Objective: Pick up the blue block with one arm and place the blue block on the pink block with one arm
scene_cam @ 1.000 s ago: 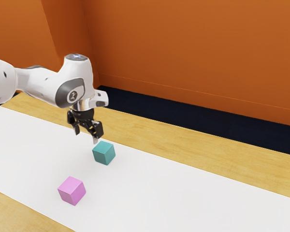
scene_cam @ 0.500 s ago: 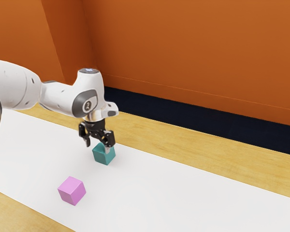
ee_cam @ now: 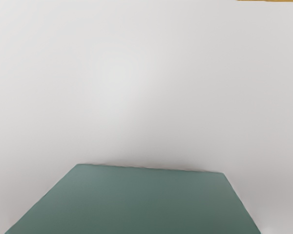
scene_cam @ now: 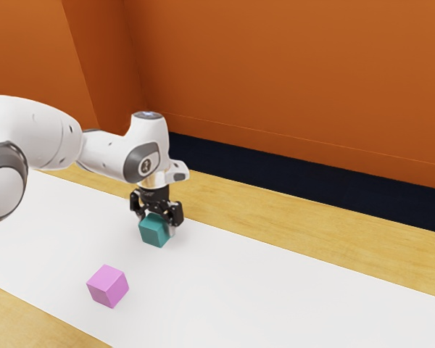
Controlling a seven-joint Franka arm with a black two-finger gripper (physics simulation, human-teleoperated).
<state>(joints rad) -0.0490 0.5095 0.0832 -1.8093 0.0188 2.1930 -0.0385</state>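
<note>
The blue block (scene_cam: pixel 154 233), teal in colour, rests on the white mat (scene_cam: pixel 275 283). My gripper (scene_cam: pixel 158 220) has come down over it from above. Its black fingers (scene_cam: pixel 176 215) stand on either side of the block's top, a little apart from its faces, so the gripper is open around it. In the wrist view the block (ee_cam: pixel 136 202) lies right under my hand, on the white mat (ee_cam: pixel 136 73). The pink block (scene_cam: pixel 107 285) sits on the mat nearer the front edge, toward the exterior view's left of the blue one, and nothing touches it.
A wooden table (scene_cam: pixel 333 232) carries the mat, with bare wood strips behind it and at the front left corner. Orange walls (scene_cam: pixel 297 72) and a dark baseboard (scene_cam: pixel 312 181) stand behind the table.
My hand has moved toward the exterior view's right and dropped from above the blue block until its fingers straddle the block. Neither block has moved.
</note>
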